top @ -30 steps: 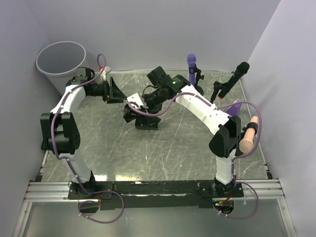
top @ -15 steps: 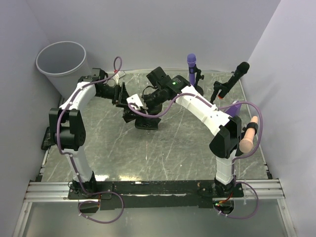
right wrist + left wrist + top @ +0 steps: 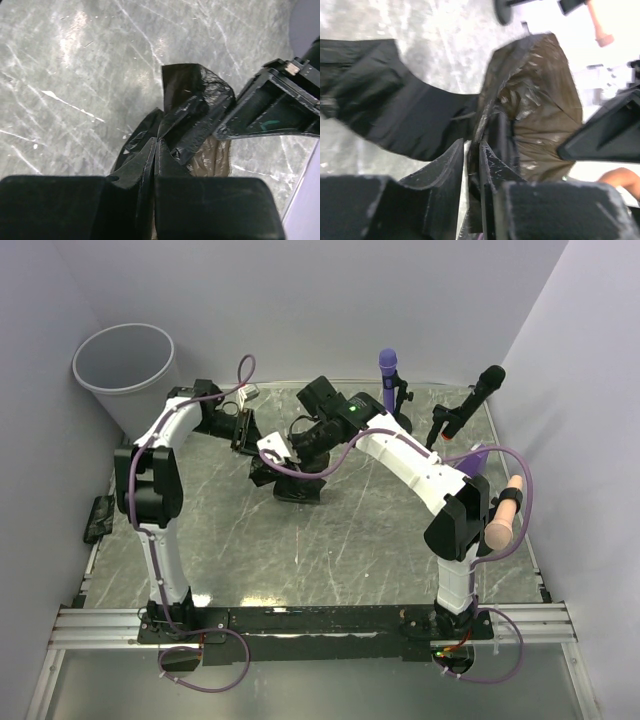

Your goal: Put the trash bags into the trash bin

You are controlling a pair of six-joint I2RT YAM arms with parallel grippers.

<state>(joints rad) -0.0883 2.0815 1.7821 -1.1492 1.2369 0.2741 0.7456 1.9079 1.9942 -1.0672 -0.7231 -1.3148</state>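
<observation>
A crumpled black trash bag [image 3: 290, 483] hangs from my right gripper over the middle of the marble table, its mouth pulled open. My right gripper [image 3: 268, 462] is shut on a fold of it; the right wrist view shows its jaws [image 3: 156, 140] pressed together on black film [image 3: 195, 100]. My left gripper [image 3: 252, 432] reaches in from the left. In the left wrist view its jaws [image 3: 471, 145] stand nearly together with the bag's rim [image 3: 481, 115] between them, and the brownish inside of the bag [image 3: 540, 90] lies beyond. The light grey trash bin [image 3: 125, 365] stands at the far left corner.
A purple microphone [image 3: 387, 370] and a black microphone [image 3: 485, 385] stand on stands at the back right. A pink object [image 3: 505, 510] and a purple one [image 3: 478, 455] sit by the right wall. A flat black item [image 3: 98, 518] lies off the table's left edge.
My left arm moved a little right, to the bag, and its jaws narrowed from wide open onto the bag's rim. The right arm and the bag stayed put.
</observation>
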